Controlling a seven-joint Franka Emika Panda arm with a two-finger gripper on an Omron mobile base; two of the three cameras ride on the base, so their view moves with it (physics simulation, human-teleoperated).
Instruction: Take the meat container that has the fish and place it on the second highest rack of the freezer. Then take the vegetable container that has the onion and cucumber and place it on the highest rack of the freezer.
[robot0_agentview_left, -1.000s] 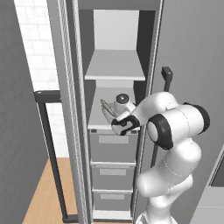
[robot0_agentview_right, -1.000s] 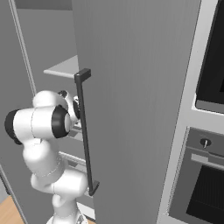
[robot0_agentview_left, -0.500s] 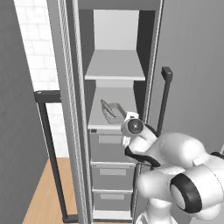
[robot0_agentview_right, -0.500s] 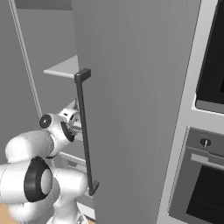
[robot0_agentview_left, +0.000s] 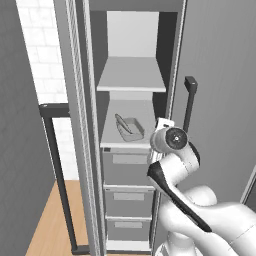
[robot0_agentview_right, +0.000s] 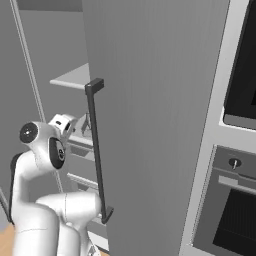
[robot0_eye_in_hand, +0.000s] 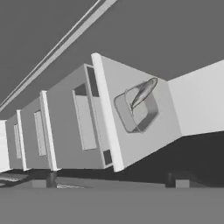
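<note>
Pincer (robot0_eye_in_hand: 111, 183) wide open (holding nothing), one fish (robot0_eye_in_hand: 142, 92) in one container (robot0_eye_in_hand: 136, 112), two shelves, three drawers.

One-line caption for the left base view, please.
Fish in its container sits on the freezer's lower flat shelf, the arm drawn back outside.
</note>
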